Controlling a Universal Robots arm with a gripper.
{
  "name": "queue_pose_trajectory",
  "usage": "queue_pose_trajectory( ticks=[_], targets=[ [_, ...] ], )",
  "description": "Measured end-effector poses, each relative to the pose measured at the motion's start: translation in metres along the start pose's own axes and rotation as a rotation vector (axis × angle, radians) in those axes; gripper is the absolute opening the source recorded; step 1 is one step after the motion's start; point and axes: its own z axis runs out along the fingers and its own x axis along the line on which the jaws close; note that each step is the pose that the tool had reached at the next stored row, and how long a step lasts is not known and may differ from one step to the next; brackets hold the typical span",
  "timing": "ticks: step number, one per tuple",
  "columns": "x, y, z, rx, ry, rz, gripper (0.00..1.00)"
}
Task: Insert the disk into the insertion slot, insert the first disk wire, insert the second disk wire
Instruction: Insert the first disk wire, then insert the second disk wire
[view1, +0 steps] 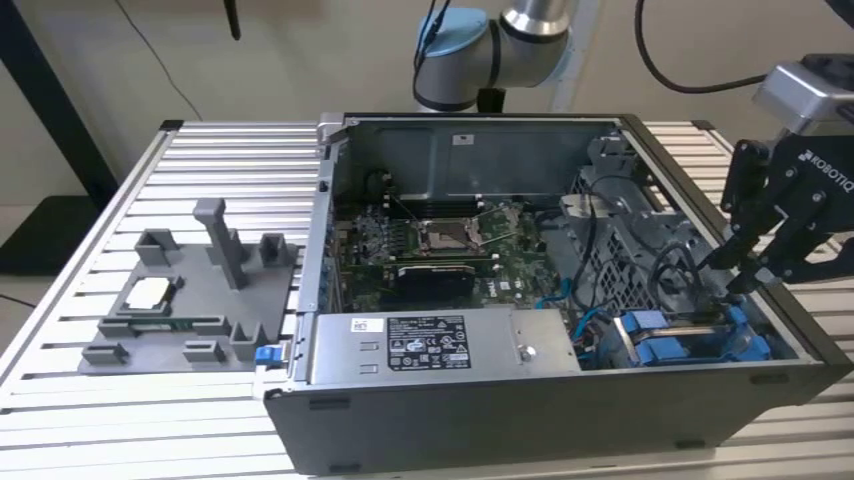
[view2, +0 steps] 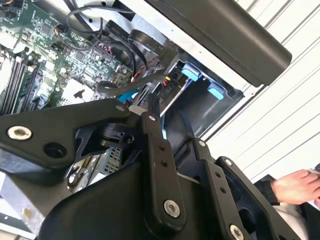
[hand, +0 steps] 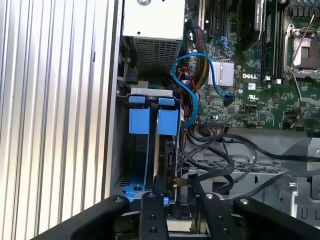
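Black two-finger gripper (view1: 761, 278) hangs at the exterior view's right, over the drive-bay corner of the open computer case (view1: 534, 420); its tips are spread apart, just above the case rim; blue drive carriers (view1: 674, 350) sit in the bay under it, just beside the labelled silver power supply (view1: 441, 345); motherboard (view1: 441, 240) lies deeper inside; grey fixture tray (view1: 187, 300) rests on the slatted metal table (view1: 54, 400) at the exterior view's left, well apart from the gripper; arm (view1: 521, 30) rises behind the case.

Second wrist view: gripper (view2: 170, 120) is close over the bay; one of the fingers (view2: 156, 150) ends right by a bundle of dark cables (view2: 107, 90), contact cannot be told; blue carrier tabs (view2: 192, 74) show beyond; a person's hand (view2: 295, 186) rests out past the case.

First wrist view: the disk (hand: 167, 145) stands on edge in the bay slot nearer the motherboard (hand: 250, 85), clipped in its blue carrier; second blue carrier (hand: 139, 120) fills the neighbouring slot by the case wall; black connector (hand: 173, 182) with red and yellow wires sits at the disk's end, seated or not cannot be told; blue data cable (hand: 186, 85) loops beside the bay; gripper (hand: 179, 202) fingers (hand: 151, 217) are spread, gap over the disk's end.
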Motion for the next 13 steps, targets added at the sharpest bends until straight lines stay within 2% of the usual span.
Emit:
queue_pose_trajectory(
  ticks=[13],
  targets=[
    [0.0,0.0004,-0.0006,0.0078,0.0006,0.0,0.33]
  ],
)
